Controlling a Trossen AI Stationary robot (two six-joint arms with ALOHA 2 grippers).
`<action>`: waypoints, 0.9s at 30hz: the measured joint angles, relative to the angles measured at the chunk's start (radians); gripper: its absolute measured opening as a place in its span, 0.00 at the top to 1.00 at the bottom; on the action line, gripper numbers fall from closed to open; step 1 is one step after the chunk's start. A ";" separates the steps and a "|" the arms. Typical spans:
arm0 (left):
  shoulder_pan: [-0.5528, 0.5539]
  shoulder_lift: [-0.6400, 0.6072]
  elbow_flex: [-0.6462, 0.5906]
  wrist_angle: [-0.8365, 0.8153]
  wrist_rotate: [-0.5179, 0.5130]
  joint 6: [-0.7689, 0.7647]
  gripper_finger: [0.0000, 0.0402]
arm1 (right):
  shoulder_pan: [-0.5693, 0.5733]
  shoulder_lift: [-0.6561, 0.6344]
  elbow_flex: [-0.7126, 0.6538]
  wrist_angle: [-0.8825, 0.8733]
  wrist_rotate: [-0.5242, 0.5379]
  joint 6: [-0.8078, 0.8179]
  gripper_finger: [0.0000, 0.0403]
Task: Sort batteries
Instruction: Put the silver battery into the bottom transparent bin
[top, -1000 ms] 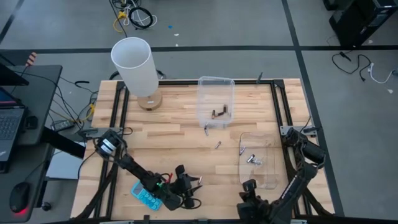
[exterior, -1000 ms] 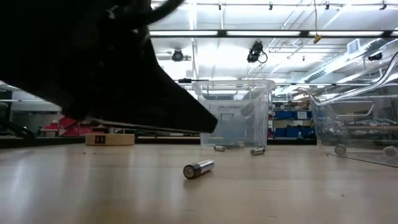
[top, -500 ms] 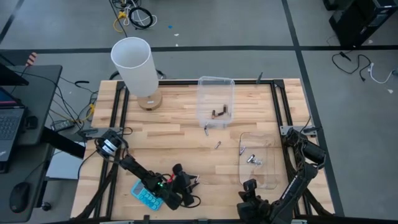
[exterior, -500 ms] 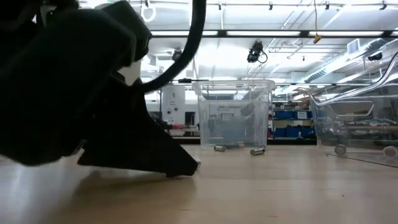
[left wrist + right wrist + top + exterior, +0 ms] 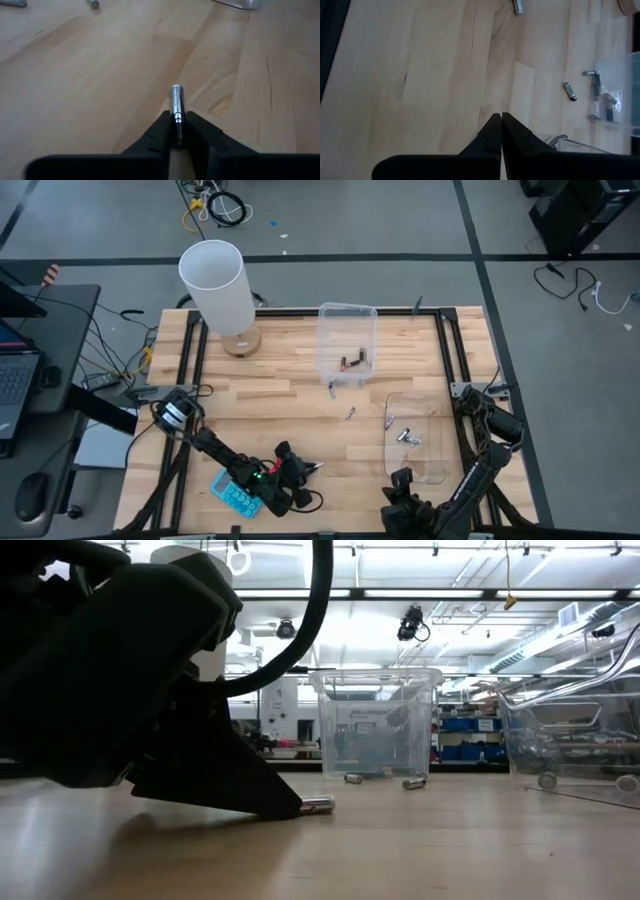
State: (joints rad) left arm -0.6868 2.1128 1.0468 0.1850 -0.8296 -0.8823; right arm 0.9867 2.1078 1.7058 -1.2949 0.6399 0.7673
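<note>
Left claw point(image 5: 176, 131): low at the desk's near edge, fingers point(image 5: 159, 132) pinching one silvery battery point(image 5: 176, 102) that lay flat on the wood, its tip poking out beyond the fingertips.
Left arm: stretched from its mount at the left edge, forearm close over the blue calculator point(image 5: 236, 496), wrist nearly level with the surface.
Right claw point(image 5: 501, 120): parked at the near right edge, fingers pressed together, holding nothing.
Desk point(image 5: 290, 395): pale wood planks in a black frame.
Loose batteries: one point(image 5: 350, 413) mid-desk, another point(image 5: 331, 390) just in front of the far tub.
Near tub point(image 5: 437, 472): clear, on the right, with silvery cells point(image 5: 407, 437) inside.
Far tub point(image 5: 347, 310): clear, toward the back, with dark cells point(image 5: 353, 361) inside.
Lamp point(image 5: 216, 285): white cylinder shade at the far left corner.
Room: grey floor with cables, a laptop point(image 5: 15, 380) to the left, ceiling strip lights in the low view.
</note>
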 joint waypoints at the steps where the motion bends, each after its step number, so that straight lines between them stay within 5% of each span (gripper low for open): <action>1: 0.000 0.000 0.000 -0.003 -0.002 -0.011 0.89 | 0.000 0.000 0.000 0.000 0.000 0.000 1.00; 4: 0.000 0.000 -0.001 -0.006 -0.003 -0.016 0.96 | -0.001 0.000 0.000 0.000 0.022 0.000 1.00; 27: -0.001 0.009 -0.006 0.302 -0.079 0.257 0.96 | -0.052 -0.001 0.000 0.008 0.133 0.016 1.00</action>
State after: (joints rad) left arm -0.6876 2.1216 1.0412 0.4873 -0.9081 -0.6255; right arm 0.9350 2.1073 1.7058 -1.2868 0.7727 0.7829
